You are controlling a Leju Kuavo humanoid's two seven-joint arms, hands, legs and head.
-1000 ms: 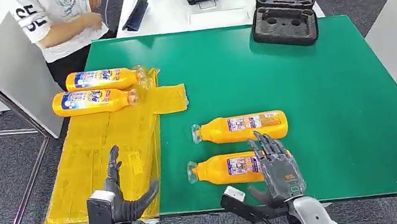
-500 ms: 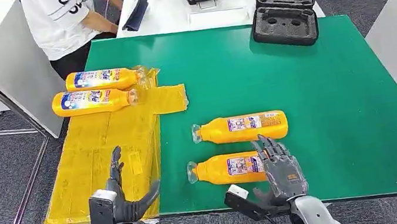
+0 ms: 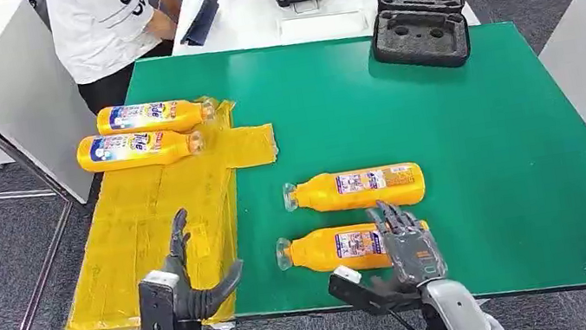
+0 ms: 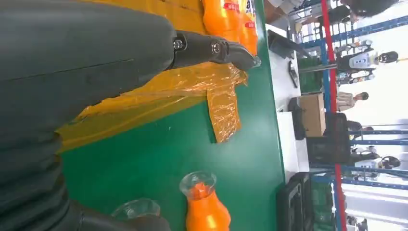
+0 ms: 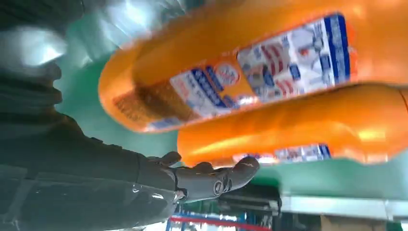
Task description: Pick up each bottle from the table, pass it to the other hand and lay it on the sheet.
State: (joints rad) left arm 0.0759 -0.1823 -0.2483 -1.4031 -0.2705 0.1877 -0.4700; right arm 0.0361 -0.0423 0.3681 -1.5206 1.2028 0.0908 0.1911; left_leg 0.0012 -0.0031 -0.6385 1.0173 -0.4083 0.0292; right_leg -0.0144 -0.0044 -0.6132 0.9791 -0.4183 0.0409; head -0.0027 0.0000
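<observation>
Black foam case [image 3: 418,17] on green table [image 3: 484,119], person [image 3: 110,21] beyond

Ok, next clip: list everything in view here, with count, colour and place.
Bottles on sheet: two, orange, lying side by side at the sheet's far end.
Bottles on table: two, orange, lying on the green near the front edge, the nearer one under the right hand.
Sheet: one, yellow, over the table's left edge.
Table: one, green top.
Foam case: one, black, far corner.
White table: one, behind, carrying a phone, a black device and a box.
Person: one, white shirt, far left.
Left hand: open, over the sheet's near end.
Right hand: fingers spread, on the nearer bottle.
</observation>
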